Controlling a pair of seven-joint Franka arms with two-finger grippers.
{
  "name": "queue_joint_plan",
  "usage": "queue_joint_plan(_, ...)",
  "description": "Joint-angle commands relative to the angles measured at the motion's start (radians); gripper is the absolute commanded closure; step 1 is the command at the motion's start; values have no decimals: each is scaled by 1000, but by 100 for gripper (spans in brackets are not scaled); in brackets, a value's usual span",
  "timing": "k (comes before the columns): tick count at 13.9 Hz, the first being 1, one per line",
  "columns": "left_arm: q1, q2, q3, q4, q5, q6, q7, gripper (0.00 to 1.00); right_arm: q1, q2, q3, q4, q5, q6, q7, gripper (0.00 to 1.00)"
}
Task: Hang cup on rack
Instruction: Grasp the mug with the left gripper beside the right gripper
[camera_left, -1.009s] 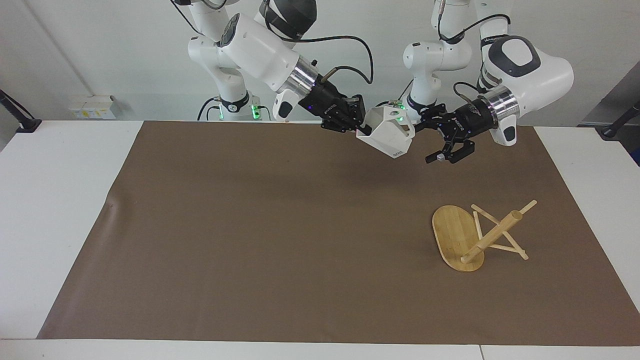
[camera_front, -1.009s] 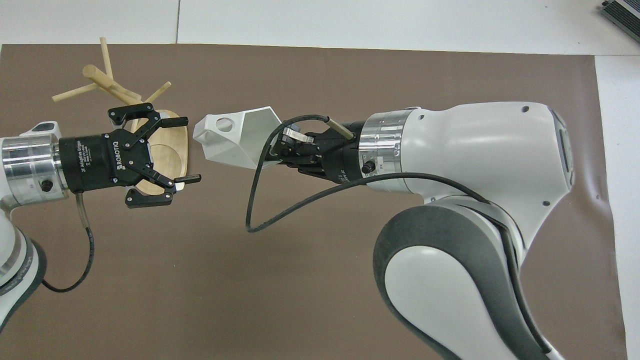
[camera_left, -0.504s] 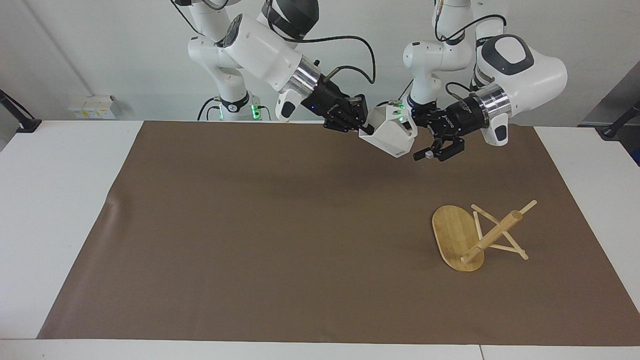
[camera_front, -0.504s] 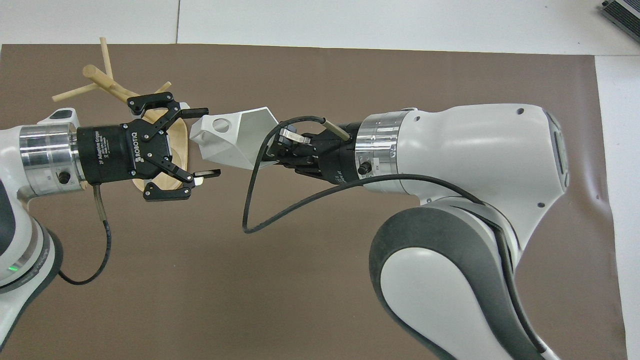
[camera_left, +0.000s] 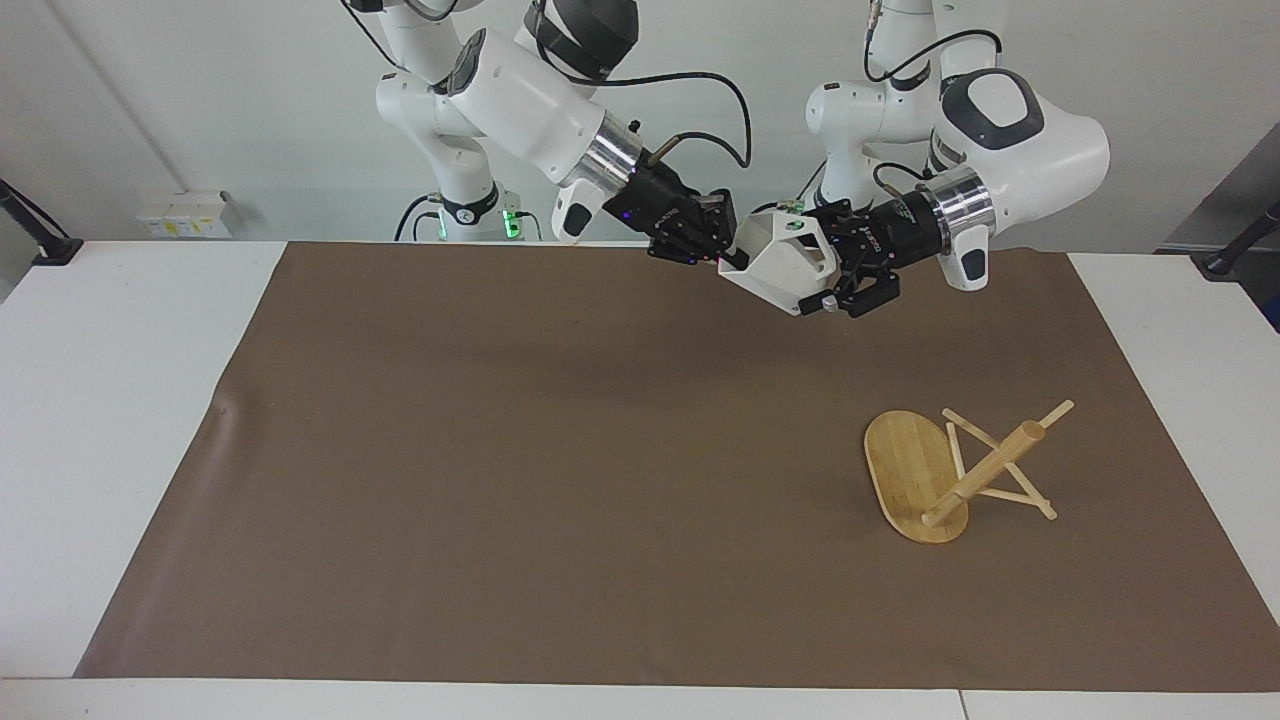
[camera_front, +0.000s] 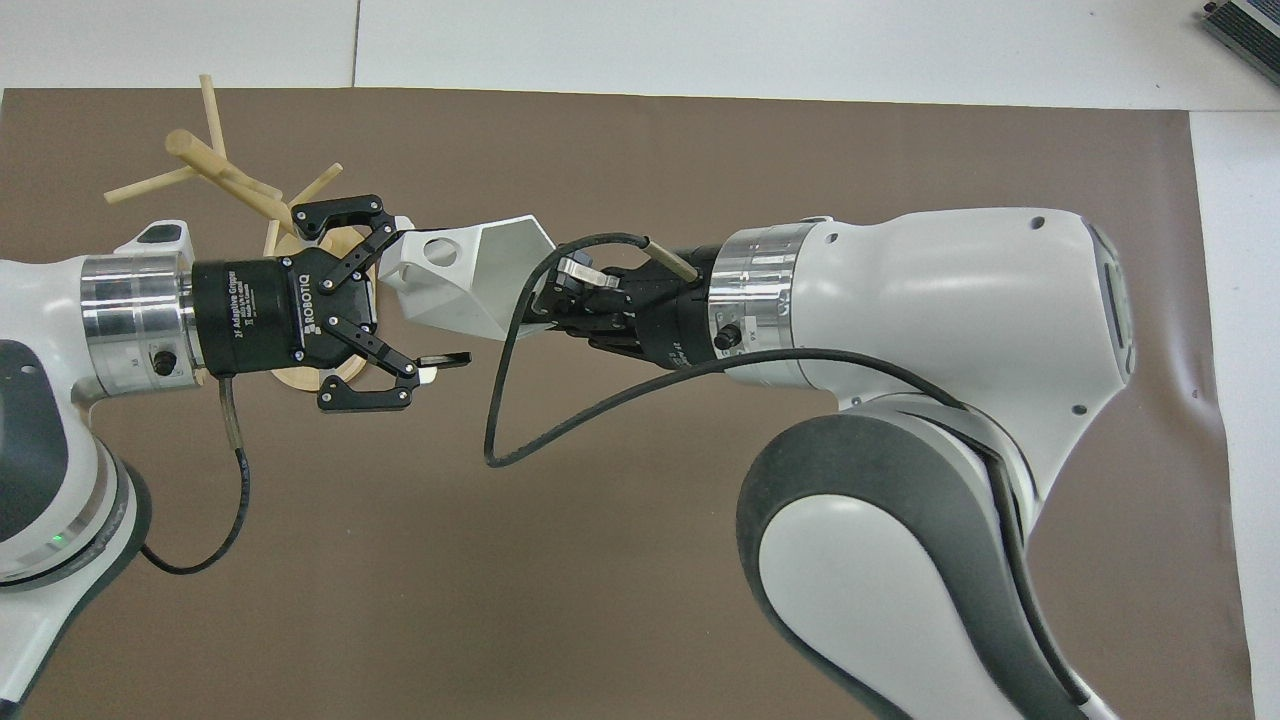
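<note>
Gripping the cup (camera_left: 787, 263) in midair, the right gripper (camera_left: 722, 252) is offering it to the left gripper (camera_left: 833, 280), spread around its handle end; releasing early risks dropping it onto the desk (camera_left: 560, 450), well apart from the toppled rack (camera_left: 950, 470).

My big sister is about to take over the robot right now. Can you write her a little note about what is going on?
Right gripper: shut on the cup, holding it in the air by its rim.
Left gripper: open, fingers on either side of the cup's handle end, not closed.
The rack: tipped on its side on the brown mat, toward the left arm's end.
Done: cup lifted.
Left: finish the handover, stand the rack upright, hang the cup.
</note>
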Motion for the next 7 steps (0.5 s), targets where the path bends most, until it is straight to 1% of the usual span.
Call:
queue_joint_plan(1,-8,0,9,-6,-15,1,15,7,-5,2,13,-2,27,27,12,100)
queue_joint_plan(2,-8,0,9,-6,-15,-1,14,23,-5,2,13,-2,27,27,12,100)
queue_joint_plan(3,-10,0,9,-6,-10,-1,14,63,-3,2,13,-2,27,26,12,100)
queue_joint_plan(4,-13,1,9,-6,5,-1,17,97,-3,2,13,-2,27,26,12,100)
queue_joint_plan(5,-15,1,9,-5,20,-2,21,100,-3,2,13,-2,27,26,14,100)
queue_joint_plan(7,-15,0,8,-6,25,-2,29,100,-3,2,13,-2,27,24,14,100)
